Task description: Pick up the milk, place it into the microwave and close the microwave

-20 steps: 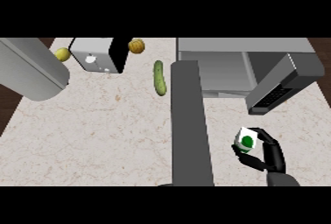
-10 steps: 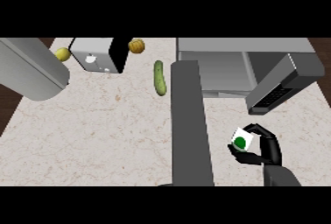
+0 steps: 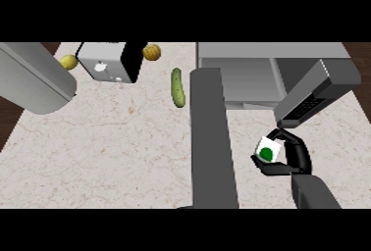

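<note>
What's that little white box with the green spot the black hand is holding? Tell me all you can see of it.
The small white carton with a round green mark looks like a milk carton. It is tilted, its marked face turned up toward the view. The robot's black right hand curls round it, holding it above the pale speckled counter, just below the open grey microwave door. Its other faces are hidden.

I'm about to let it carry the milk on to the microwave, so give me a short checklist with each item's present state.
1. Milk carton held in the right robot hand: ok.
2. Microwave door open: ok.
3. Microwave cavity free of other items: cannot tell.
4. Carton lifted off the counter: ok.
5. Cucumber away from the carton's way: ok.
6. Left robot hand free to shut the door: cannot tell, not in view.
</note>
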You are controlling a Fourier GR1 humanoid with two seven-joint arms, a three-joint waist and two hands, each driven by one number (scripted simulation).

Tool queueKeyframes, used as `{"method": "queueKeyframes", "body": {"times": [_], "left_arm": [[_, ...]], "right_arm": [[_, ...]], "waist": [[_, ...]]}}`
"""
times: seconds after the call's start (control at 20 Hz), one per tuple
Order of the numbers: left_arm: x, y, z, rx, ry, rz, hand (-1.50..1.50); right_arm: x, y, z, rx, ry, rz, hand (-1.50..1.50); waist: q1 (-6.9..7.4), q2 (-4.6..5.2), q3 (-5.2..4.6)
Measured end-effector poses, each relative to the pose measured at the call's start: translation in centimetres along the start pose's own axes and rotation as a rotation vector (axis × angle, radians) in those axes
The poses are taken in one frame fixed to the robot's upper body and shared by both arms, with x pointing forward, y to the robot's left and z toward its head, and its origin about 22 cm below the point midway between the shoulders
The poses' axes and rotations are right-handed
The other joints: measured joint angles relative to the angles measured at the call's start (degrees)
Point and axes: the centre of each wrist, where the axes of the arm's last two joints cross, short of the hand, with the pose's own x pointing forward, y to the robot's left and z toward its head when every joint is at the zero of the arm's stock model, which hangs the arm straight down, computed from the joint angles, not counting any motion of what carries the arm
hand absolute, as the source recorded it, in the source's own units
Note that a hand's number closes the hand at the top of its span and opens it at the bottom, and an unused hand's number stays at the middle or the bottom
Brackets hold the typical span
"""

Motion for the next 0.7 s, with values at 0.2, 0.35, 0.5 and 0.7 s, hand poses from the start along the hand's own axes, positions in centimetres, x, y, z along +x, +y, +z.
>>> {"method": "queueKeyframes", "body": {"times": [0.2,0.35,0.5,0.7], "left_arm": [[-0.4,1.0,0.8,0.015,0.006,-0.01,-1.5],[-0.4,1.3,0.6,0.019,0.01,-0.011,-1.5],[-0.4,1.2,1.5,0.021,0.015,-0.015,-1.5],[-0.1,1.0,1.7,0.016,0.016,-0.012,-1.5]], "right_arm": [[1.5,1.1,-1.6,0.042,-0.059,-0.021,1.5],[3.0,2.9,-2.8,0.05,-0.076,-0.019,1.5],[4.8,3.8,-4.1,0.042,-0.088,0.002,1.5],[6.8,5.4,-6.3,0.023,-0.095,0.027,1.5]], "waist": [[-0.3,-0.14,-0.04],[-0.38,-0.13,-0.05],[-0.32,-0.14,-0.05],[-0.1,-0.05,-0.03]]}}
